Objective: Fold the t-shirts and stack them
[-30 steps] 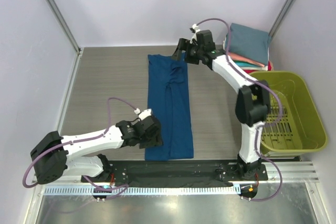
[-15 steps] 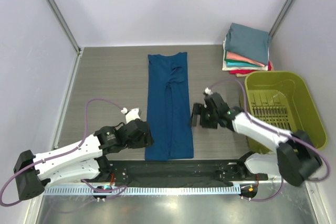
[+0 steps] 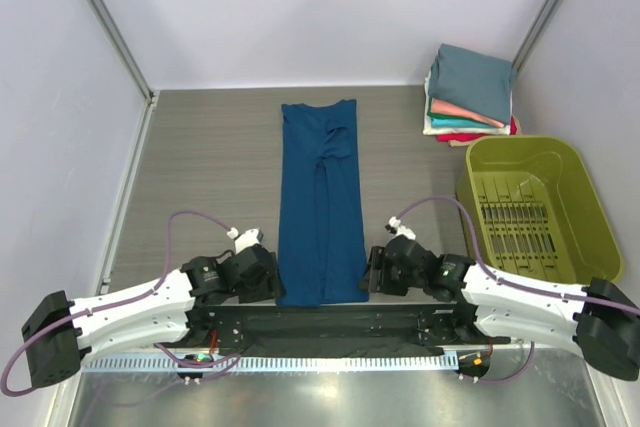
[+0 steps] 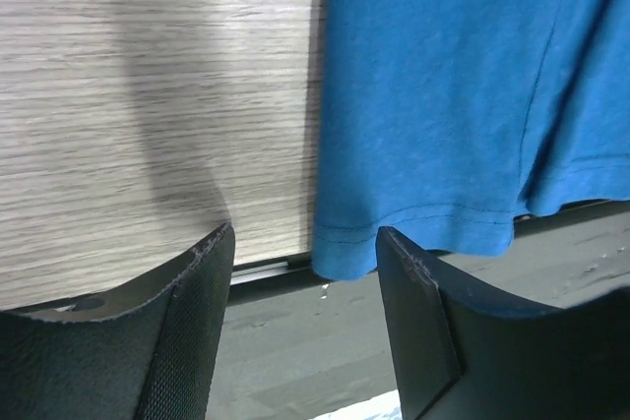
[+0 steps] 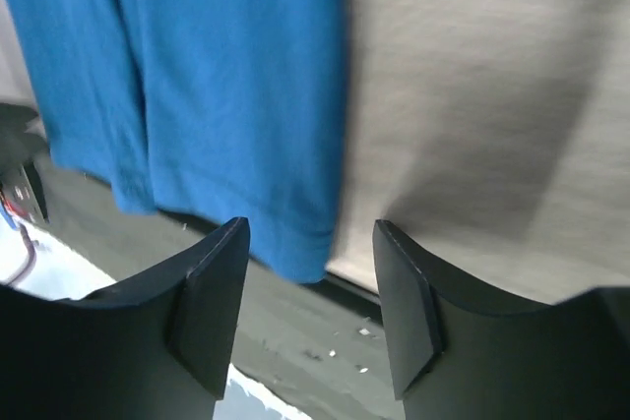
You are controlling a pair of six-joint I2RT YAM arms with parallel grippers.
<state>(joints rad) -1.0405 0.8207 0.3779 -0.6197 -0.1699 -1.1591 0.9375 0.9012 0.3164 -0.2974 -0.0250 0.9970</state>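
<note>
A dark blue t-shirt [image 3: 320, 197] lies folded into a long strip down the middle of the table, its near hem at the front edge. My left gripper [image 3: 272, 285] is open beside the hem's left corner, which shows between the jaws in the left wrist view [image 4: 345, 243]. My right gripper [image 3: 374, 275] is open beside the hem's right corner, which shows in the right wrist view [image 5: 295, 243]. Neither gripper holds cloth. A stack of folded shirts [image 3: 470, 95], slate-teal on top with coral, white and red below, sits at the back right.
An olive-green plastic basket [image 3: 545, 209] stands at the right, in front of the stack. The black mounting rail [image 3: 330, 322] runs along the table's front edge just below the hem. Grey walls enclose the table on three sides.
My right arm has swung from the far end of the shirt back to the near right hem corner. My left gripper has moved down toward the near left hem corner.
</note>
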